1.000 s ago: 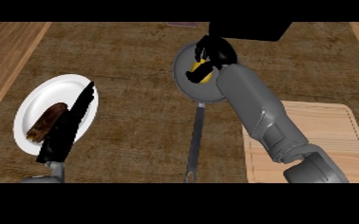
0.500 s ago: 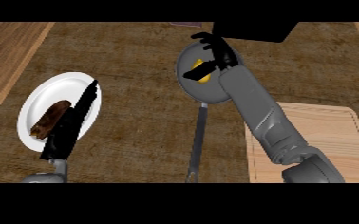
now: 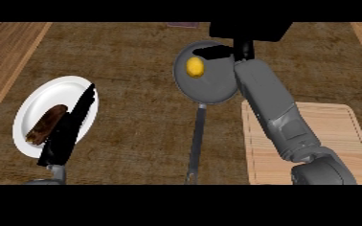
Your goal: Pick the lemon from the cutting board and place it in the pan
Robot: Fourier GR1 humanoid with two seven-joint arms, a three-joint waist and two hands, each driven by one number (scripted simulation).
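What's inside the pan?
A yellow lemon lies in the grey pan, toward its left side. The right hand and forearm cover the pan's far and right edge, so nothing can be seen there.

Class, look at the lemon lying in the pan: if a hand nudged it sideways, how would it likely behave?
The lemon looks rounded and smooth, so it would probably roll rather than slide. It lies free on the pan floor with nothing beside it, but the raised rim would likely stop it.

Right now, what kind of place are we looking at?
Probably a kitchen counter: a pan holding a lemon, a wooden cutting board, and a white plate of food.
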